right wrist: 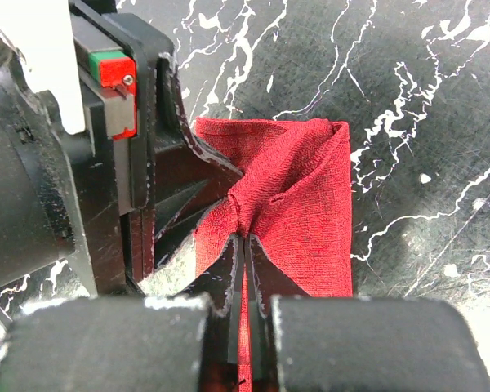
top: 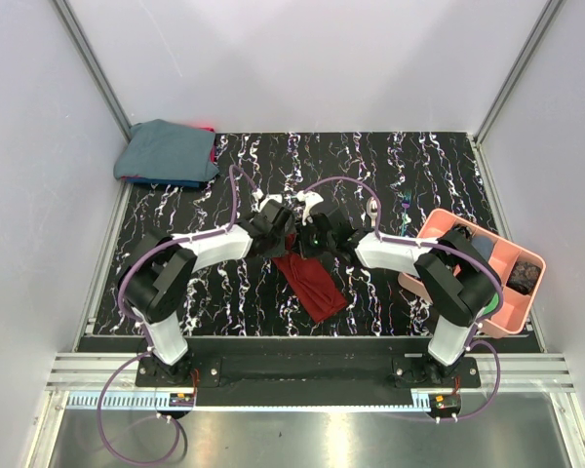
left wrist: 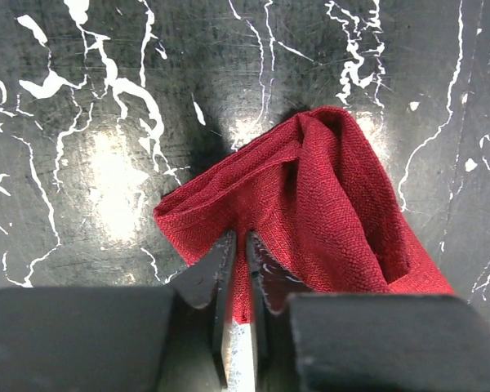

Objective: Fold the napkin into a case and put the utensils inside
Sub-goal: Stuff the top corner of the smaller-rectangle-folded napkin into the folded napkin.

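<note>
The dark red napkin [top: 315,286] lies folded into a narrow strip in the middle of the table, its far end lifted and bunched. My left gripper [top: 279,240] is shut on a pinch of that far end [left wrist: 327,204], with cloth showing between its nearly closed jaws. Right beside it, my right gripper [top: 318,240] is shut on a neighbouring fold of the napkin [right wrist: 310,212]. In the right wrist view the left gripper's black fingers [right wrist: 180,184] sit just left of the cloth. The utensils, a spoon [top: 372,211] and a teal-handled piece [top: 406,203], lie on the table behind the right arm.
A pink compartment tray [top: 439,226] holding dark items stands at the right edge. A blue-grey cloth bundle [top: 166,151] sits at the back left corner. Grey walls close in the black marbled table [top: 224,292] on three sides.
</note>
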Controlling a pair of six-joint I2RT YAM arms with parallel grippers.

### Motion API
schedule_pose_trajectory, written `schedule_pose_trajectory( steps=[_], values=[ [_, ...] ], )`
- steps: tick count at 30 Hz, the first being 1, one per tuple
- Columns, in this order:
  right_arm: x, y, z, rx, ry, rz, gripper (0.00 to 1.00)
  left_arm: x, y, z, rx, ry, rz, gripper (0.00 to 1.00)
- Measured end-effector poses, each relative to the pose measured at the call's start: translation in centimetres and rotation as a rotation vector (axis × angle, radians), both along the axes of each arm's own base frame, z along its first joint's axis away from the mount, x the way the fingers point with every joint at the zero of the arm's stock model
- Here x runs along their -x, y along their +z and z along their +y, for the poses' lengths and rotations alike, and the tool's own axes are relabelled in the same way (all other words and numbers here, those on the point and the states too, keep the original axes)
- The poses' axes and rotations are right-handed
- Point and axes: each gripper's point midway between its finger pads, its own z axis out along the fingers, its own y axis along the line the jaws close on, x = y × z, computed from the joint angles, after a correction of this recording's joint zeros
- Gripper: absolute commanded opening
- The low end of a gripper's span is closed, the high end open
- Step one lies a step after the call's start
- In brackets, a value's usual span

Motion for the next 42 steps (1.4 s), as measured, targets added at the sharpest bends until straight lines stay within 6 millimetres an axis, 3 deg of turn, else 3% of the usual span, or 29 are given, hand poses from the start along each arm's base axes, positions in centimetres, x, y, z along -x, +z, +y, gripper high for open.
schedule_pose_trajectory(
  steps=[3, 15, 25, 36, 39, 42],
  values=[
    [0.0, 0.0, 0.0, -0.002, -0.001, -0.001, 0.0, -0.1, 0.1, 0.1, -0.005, 0.007, -0.007, 0.0],
    [0.9, 0.3, 1.1, -0.073, 0.015, 0.062, 0.0, 0.8, 3.3, 1.2, 0.094, 0.048, -0.122, 0.0],
    [2.3, -3.2, 2.8, -0.133, 0.036, 0.22, 0.0, 0.9, 2.5, 1.4, 0.136, 0.069, -0.139, 0.0],
    [2.1, -3.3, 5.4, -0.241, 0.058, 0.32, 0.0, 1.5, 2.7, 2.2, 0.178, 0.097, -0.179, 0.0],
    [2.2, -3.2, 5.5, -0.257, 0.063, 0.339, 0.04, 1.5, 2.7, 2.3, 0.184, 0.108, -0.178, 0.0],
    [2.1, -3.0, 5.1, -0.275, 0.062, 0.364, 0.16, 1.3, 2.8, 2.4, 0.191, 0.119, -0.18, 0.0]
  ],
)
